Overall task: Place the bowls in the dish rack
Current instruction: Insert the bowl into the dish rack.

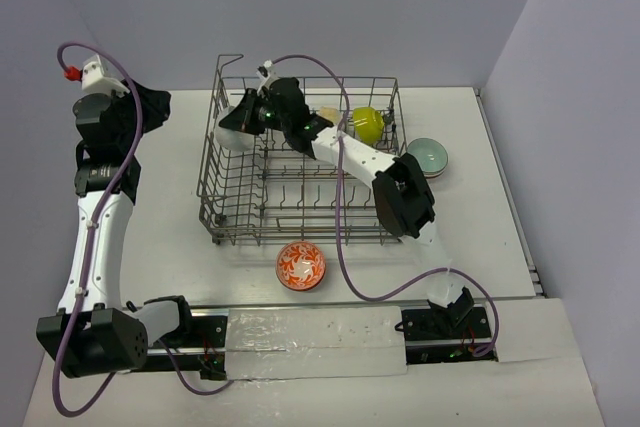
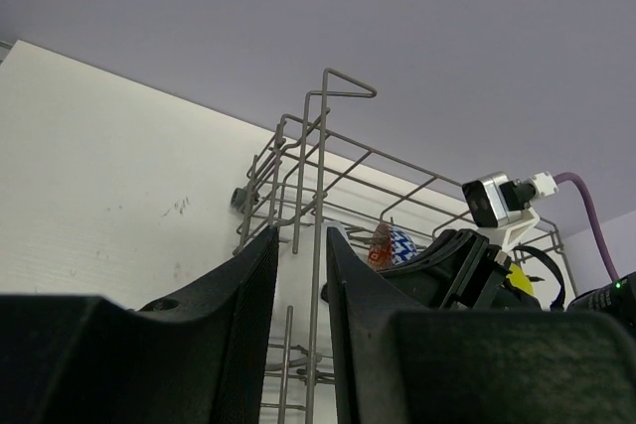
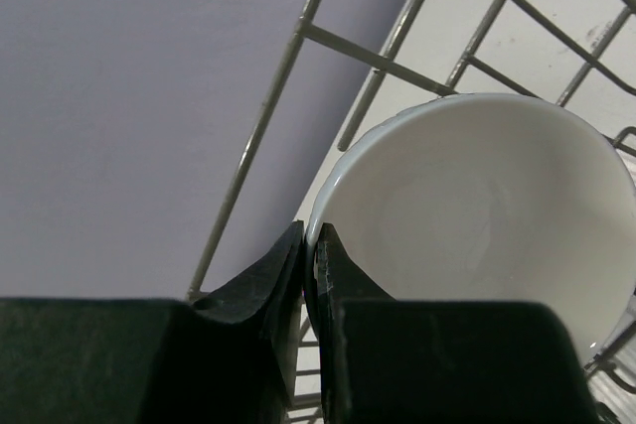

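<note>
The grey wire dish rack (image 1: 300, 239) stands mid-table. My right gripper (image 1: 243, 113) reaches into its far left corner, shut on the rim of a white bowl (image 1: 237, 135). In the right wrist view the fingers pinch that rim (image 3: 309, 235), and the white bowl (image 3: 477, 215) is tilted against the rack wires (image 3: 262, 118). A lime bowl (image 1: 366, 124) and a pale yellow bowl (image 1: 328, 114) stand along the rack's back row. A red-white bowl (image 1: 301, 266) sits on the table in front of the rack. My left gripper (image 2: 302, 235) is open and holds nothing, left of the rack.
Stacked bowls with a pale green one on top (image 1: 428, 155) sit on the table right of the rack. The left wrist view shows the rack's raised corner loop (image 2: 343, 86), a red and blue patterned bowl (image 2: 393, 245) inside, and the right arm's camera (image 2: 495, 200).
</note>
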Available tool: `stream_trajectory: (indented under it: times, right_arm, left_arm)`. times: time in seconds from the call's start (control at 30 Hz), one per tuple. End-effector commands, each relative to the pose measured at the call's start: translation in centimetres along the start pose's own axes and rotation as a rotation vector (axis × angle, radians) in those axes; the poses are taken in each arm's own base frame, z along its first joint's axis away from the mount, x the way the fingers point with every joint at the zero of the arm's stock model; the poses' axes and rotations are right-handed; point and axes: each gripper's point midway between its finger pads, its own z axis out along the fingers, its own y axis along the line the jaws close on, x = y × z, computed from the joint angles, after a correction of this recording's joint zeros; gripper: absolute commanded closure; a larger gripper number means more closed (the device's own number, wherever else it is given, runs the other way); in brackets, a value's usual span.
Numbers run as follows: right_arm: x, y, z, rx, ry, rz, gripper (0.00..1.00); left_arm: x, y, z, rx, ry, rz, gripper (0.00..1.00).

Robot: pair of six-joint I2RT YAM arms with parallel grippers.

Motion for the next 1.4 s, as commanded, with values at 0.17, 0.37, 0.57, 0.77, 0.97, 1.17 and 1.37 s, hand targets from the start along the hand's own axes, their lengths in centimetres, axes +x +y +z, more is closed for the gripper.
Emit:
stream_trajectory:
  times: [0.17,0.37,0.57,0.77,0.97,1.17,1.37]
  right_arm:
    - [-1.0,3.4,0.8,-0.107,-0.098,0.007,1.0]
    - [-0.1,2.7,1.1,-0.088,-0.11,0.035,1.0]
    - [1.0,1.8,1.2,-0.076,-0.112,0.053,1.0]
    - [1.5,1.5,1.3,-0.078,-0.105,0.054,1.0]
    - [2.1,0.9,1.1,-0.072,-0.1,0.05,1.0]
    - [2.9,0.2,0.4,-0.071,-0.101,0.052,1.0]
    - [3.7,-0.4,-0.4,-0.056,-0.102,0.042,1.0]
  left_arm:
    - [-0.6,-0.7,0.2,0.04,-0.021,-0.024,0.69]
    - [-0.4,-0.7,0.3,0.042,-0.016,-0.025,0.69]
    - [-0.4,-0.8,0.3,0.05,-0.013,-0.027,0.69]
    - [-0.2,-0.8,0.4,0.054,-0.006,-0.028,0.69]
    - [0.4,-0.4,0.9,0.041,0.02,-0.033,0.69]
    - [0.9,-0.4,1.1,0.048,0.033,-0.043,0.69]
    - [1.0,-0.4,1.3,0.051,0.038,-0.045,0.69]
